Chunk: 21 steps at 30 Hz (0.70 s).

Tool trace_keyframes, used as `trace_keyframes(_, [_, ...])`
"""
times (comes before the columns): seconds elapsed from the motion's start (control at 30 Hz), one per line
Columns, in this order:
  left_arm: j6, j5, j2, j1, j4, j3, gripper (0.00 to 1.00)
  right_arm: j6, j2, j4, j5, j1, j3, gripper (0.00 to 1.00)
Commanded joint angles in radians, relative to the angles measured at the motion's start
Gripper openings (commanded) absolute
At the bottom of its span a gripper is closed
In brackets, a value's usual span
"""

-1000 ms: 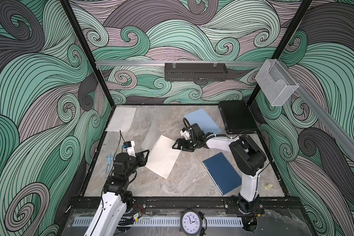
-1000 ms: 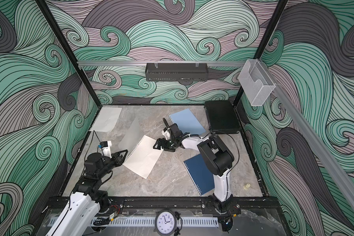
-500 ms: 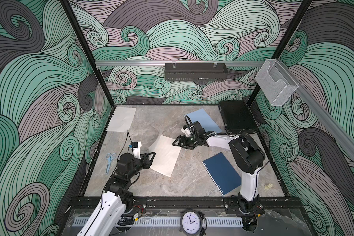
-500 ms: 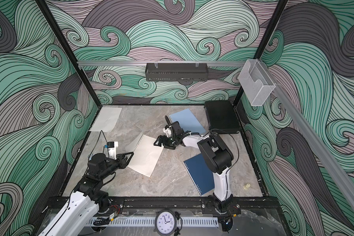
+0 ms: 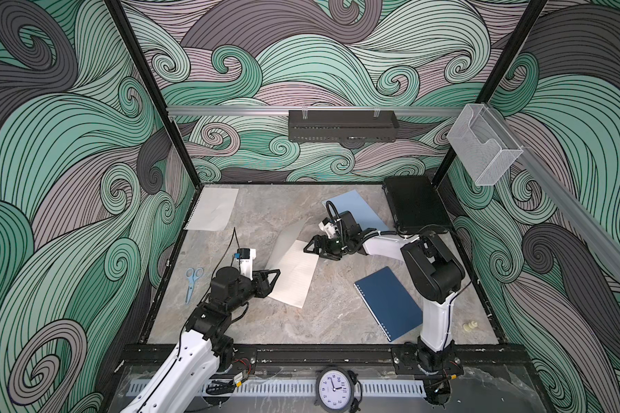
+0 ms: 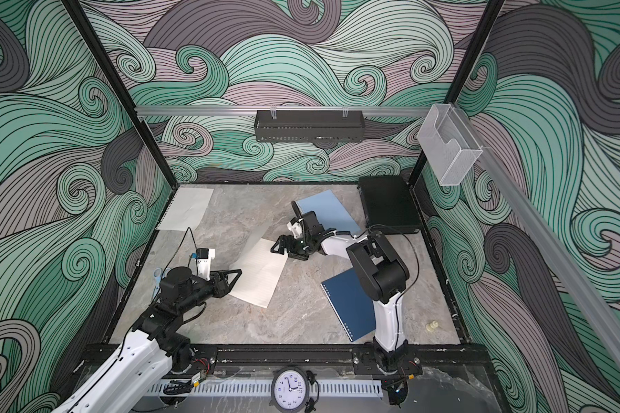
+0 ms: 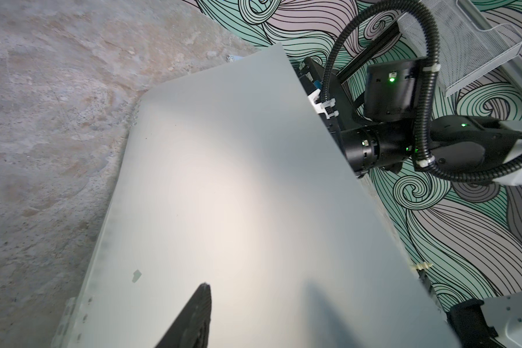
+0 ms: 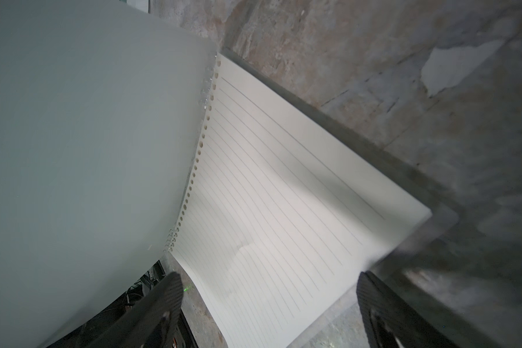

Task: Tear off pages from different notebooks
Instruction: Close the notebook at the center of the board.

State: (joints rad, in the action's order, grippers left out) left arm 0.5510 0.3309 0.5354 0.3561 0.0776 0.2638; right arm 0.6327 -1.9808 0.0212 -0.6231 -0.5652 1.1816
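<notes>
One cream, faintly lined notebook [image 5: 296, 275]

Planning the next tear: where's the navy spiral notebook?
In a top view, the dark navy spiral notebook lies on the grey marbled table's near right, beside the right arm's white post.

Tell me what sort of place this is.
Most likely a lab robot cell, not an office: two robot arms bolted to a front rail, wave-patterned wall panels boxing in a marble-look tabletop, and staged props, a navy notebook, scissors, a clock.
</notes>
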Motion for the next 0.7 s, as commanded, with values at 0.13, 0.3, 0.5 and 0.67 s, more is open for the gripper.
trace_keyframes(0.13, [-0.021, 0.027, 0.015, 0.037, -0.006, 0.088, 0.52, -0.006, 0.048, -0.002, -0.007, 0.045, -0.029, 0.91])
trace_keyframes(0.3, [-0.026, 0.006, 0.046, 0.07, 0.028, 0.147, 0.54, -0.016, 0.07, 0.002, -0.006, 0.069, -0.055, 0.91])
trace_keyframes(0.5, [-0.028, -0.053, 0.191, 0.11, 0.097, 0.257, 0.55, -0.041, 0.133, 0.03, 0.008, 0.101, -0.085, 0.91])
trace_keyframes(0.67, [-0.032, -0.144, 0.438, 0.174, 0.203, 0.411, 0.67, -0.071, 0.215, 0.072, 0.035, 0.14, -0.123, 0.91])
